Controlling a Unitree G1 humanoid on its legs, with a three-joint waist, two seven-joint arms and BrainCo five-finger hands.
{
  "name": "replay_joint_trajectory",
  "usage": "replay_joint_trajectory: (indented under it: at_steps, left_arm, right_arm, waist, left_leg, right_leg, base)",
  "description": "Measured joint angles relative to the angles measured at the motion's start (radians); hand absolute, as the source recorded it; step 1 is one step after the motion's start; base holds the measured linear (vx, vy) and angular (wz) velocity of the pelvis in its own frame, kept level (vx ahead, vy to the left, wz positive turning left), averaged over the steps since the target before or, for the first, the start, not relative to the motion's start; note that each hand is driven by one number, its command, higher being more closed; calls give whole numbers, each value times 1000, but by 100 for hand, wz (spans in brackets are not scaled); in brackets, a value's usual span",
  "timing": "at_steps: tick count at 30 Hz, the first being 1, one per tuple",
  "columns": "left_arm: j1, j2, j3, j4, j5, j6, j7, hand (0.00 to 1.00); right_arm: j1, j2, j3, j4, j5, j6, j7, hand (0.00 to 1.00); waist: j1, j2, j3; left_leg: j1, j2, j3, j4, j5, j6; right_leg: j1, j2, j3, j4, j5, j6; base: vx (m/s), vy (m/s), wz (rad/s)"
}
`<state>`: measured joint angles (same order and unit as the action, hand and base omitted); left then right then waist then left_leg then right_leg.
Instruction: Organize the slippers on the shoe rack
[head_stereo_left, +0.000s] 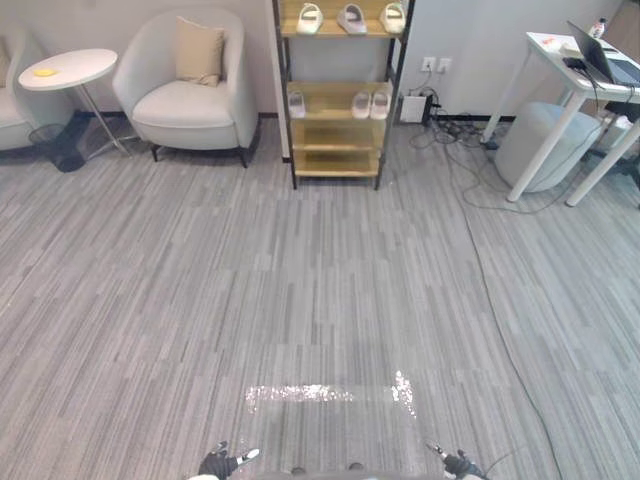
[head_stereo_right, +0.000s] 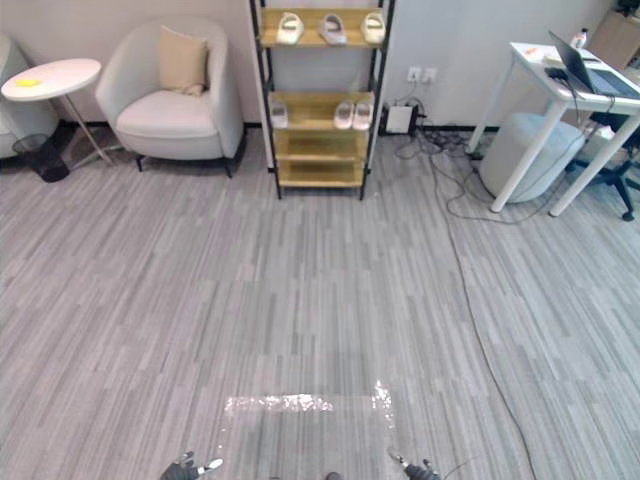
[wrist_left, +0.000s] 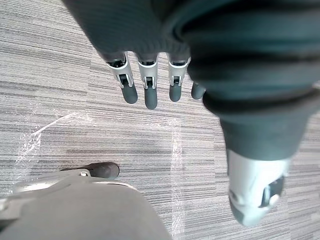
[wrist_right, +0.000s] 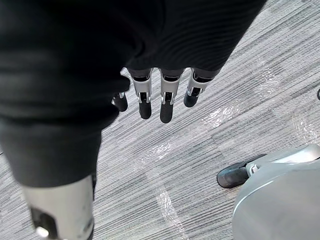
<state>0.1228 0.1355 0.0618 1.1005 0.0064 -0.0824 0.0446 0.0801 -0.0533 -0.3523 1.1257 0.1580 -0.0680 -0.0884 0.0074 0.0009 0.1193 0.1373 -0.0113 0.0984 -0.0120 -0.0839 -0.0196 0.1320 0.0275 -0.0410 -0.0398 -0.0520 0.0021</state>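
A wooden shoe rack (head_stereo_left: 340, 140) with a black frame stands against the far wall. Three pale slippers (head_stereo_left: 351, 17) lie on its top shelf. On the middle shelf one slipper (head_stereo_left: 296, 103) lies at the left and a pair (head_stereo_left: 370, 104) at the right. The two lower shelves are bare. My left hand (head_stereo_left: 222, 462) and right hand (head_stereo_left: 459, 464) hang low at the near edge, far from the rack. In the left wrist view my left hand (wrist_left: 150, 90) has straight fingers over the floor and holds nothing. The right hand (wrist_right: 165, 100) shows the same in the right wrist view.
A grey armchair (head_stereo_left: 190, 90) with a beige cushion stands left of the rack, next to a round white side table (head_stereo_left: 68, 68). To the right are a white desk (head_stereo_left: 585, 75) with a laptop, a round pouf (head_stereo_left: 535, 140) and cables (head_stereo_left: 470, 190) across the grey carpet.
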Motion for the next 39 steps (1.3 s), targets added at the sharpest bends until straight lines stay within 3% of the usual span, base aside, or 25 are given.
replay_joint_trajectory:
  at_steps: [2,5,6,7,8,9,11,13,15,16,17,19,21,23,24,26,27,30,32,33,34,35,37,38,39]
  left_arm:
    - [-17,3,18,-2,0,0,0,0]
    - [-32,-10,88,-45,-1,1,0,0]
    - [-29,-18,114,-62,-1,1,0,0]
    - [-27,-27,139,-75,-7,2,1,0]
    - [-23,-30,150,-85,-8,2,1,0]
    - [-11,-33,150,-106,-8,1,5,0]
    - [-7,-38,150,-115,-10,0,15,0]
    - [-10,-45,151,-118,-11,0,21,0]
    - [-11,-59,158,-119,-12,-2,23,0]
    - [-9,-70,158,-114,-14,-2,24,0]
    - [-5,-65,158,-108,-26,-3,28,0]
    - [8,-46,158,-116,-30,-13,32,0]
    - [7,-41,154,-116,-29,-15,36,0]
    - [-5,-34,124,-116,-29,-15,39,0]
    - [-10,-30,112,-115,-28,-15,38,0]
    - [-35,-31,92,-114,-29,-15,39,0]
    - [-58,-56,71,-111,-30,-16,37,0]
    - [-81,-92,56,-104,-31,-17,34,0]
    - [-102,-119,54,-85,-30,-19,30,0]
    - [-99,-124,53,-83,-30,-19,29,0]
    - [-104,-132,58,-68,-30,-19,30,0]
    - [-111,-139,62,-59,-30,-19,28,0]
    - [-114,-156,88,-57,-29,-19,30,0]
    - [-114,-162,115,-58,-29,-19,29,0]
    - [-113,-169,136,-71,-29,-18,29,0]
  right_arm:
    - [-4,7,-9,-2,2,-1,0,0]
    - [5,15,-17,-50,11,-1,-2,0]
    - [6,17,-11,-54,12,-1,-2,0]
    - [2,12,5,-57,19,-1,-3,0]
    - [2,12,7,-58,21,-1,-7,0]
    - [7,12,11,-71,40,0,-12,0]
    - [10,12,11,-87,40,0,-12,0]
    - [2,11,18,-94,40,0,-14,0]
    - [-7,9,48,-96,40,-1,-18,0]
    - [-15,5,55,-91,39,-1,-20,0]
    - [-24,7,55,-84,39,1,-20,0]
    - [-21,32,54,-92,37,1,-20,0]
    - [-30,52,61,-95,35,1,-16,0]
    - [-24,54,62,-127,31,-1,-9,0]
    - [-24,53,62,-133,26,-4,-8,0]
    - [-24,49,61,-137,-1,-4,-9,0]
    - [-25,44,61,-146,-3,-4,-9,0]
    - [-26,44,60,-155,-2,-10,-9,0]
    - [-41,42,58,-148,-2,-11,-9,0]
    - [-40,45,52,-147,-1,-11,-9,0]
    - [-41,42,41,-135,1,-12,-7,0]
    - [-59,32,40,-122,-2,-10,-7,0]
    - [-69,18,40,-130,-3,-12,-2,0]
    - [-67,13,43,-128,-3,-11,-1,0]
    - [-62,12,45,-130,-1,-11,-2,0]
  waist:
    - [0,-10,21]
    - [1,-12,65]
    - [3,-14,68]
    - [8,-14,79]
    - [9,-12,84]
    - [9,-14,86]
    - [12,-10,87]
    - [26,-5,86]
    - [39,7,79]
    - [50,27,72]
    - [59,22,63]
    - [63,-21,30]
    - [66,-36,24]
    - [56,-35,25]
    - [49,-31,28]
    - [42,-30,29]
    - [39,-21,36]
    - [23,-19,37]
    - [4,-17,39]
    - [-2,-21,40]
    - [-8,-18,41]
    - [-3,13,41]
    - [-4,54,51]
    - [-10,64,56]
    - [-10,73,63]
  left_leg:
    - [-54,11,6,110,-49,-29]
    - [-200,71,85,457,-131,-43]
    - [-262,96,115,587,-129,-29]
    - [-327,138,146,729,-144,24]
    - [-359,167,151,811,-158,30]
    - [-402,188,144,844,-173,8]
    - [-425,189,141,795,-171,4]
    - [-438,169,134,633,-153,-22]
    - [-435,130,81,426,-101,-64]
    - [-422,124,51,353,-52,-79]
    - [-421,98,55,376,-23,-62]
    - [-429,56,103,419,-92,-8]
    - [-373,28,136,416,-127,19]
    - [-272,9,148,396,-168,37]
    - [-227,4,147,378,-178,38]
    - [-132,-5,136,311,-181,39]
    - [-39,7,118,244,-180,40]
    - [26,29,106,191,-180,40]
    - [74,46,91,145,-185,32]
    - [94,46,79,132,-193,18]
    - [116,57,54,130,-203,1]
    - [128,91,50,146,-200,-14]
    - [97,128,27,285,-197,-20]
    - [32,155,14,460,-182,-44]
    - [-64,187,-19,683,-117,-71]
  right_leg:
    - [-4,1,-8,18,-9,-5]
    - [-22,13,-19,81,-73,-33]
    - [-29,10,-17,104,-87,-46]
    - [-27,10,-15,132,-105,-50]
    - [-23,6,-7,159,-121,-54]
    - [-24,-16,9,195,-147,-48]
    - [-25,-39,27,211,-166,-34]
    - [-25,-76,62,210,-186,-1]
    - [-35,-103,93,209,-212,38]
    - [-35,-104,114,206,-229,63]
    - [-21,-129,141,195,-242,73]
    - [-44,-179,157,292,-263,109]
    - [-105,-209,156,485,-252,150]
    - [-211,-220,150,823,-202,236]
    - [-258,-224,118,942,-204,231]
    - [-343,-251,13,1057,-227,179]
    - [-390,-253,-107,1002,-268,108]
    - [-443,-220,-189,805,-264,66]
    - [-486,-172,-198,541,-158,42]
    - [-482,-152,-186,430,-65,28]
    - [-468,-129,-164,423,38,-20]
    - [-461,-108,-175,441,8,-26]
    - [-423,-76,-196,452,-49,-45]
    - [-385,-61,-206,443,-75,-53]
    - [-331,-41,-212,417,-91,-60]
  base:
    - [-23,-41,7]
    - [-108,-41,7]
    - [-64,-21,-9]
    - [30,4,-21]
    - [103,51,-25]
    - [116,65,-19]
    - [137,112,-24]
    - [263,252,-40]
    - [336,347,-49]
    - [368,396,-62]
    - [429,394,-62]
    - [468,338,-45]
    - [501,284,-35]
    - [476,210,-12]
    - [339,106,4]
    - [470,53,19]
    - [517,9,23]
    - [379,-72,23]
    - [433,-171,36]
    - [509,-224,39]
    - [496,-228,13]
    - [486,-244,-2]
    - [452,-273,2]
    - [528,-328,28]
    - [505,-287,19]
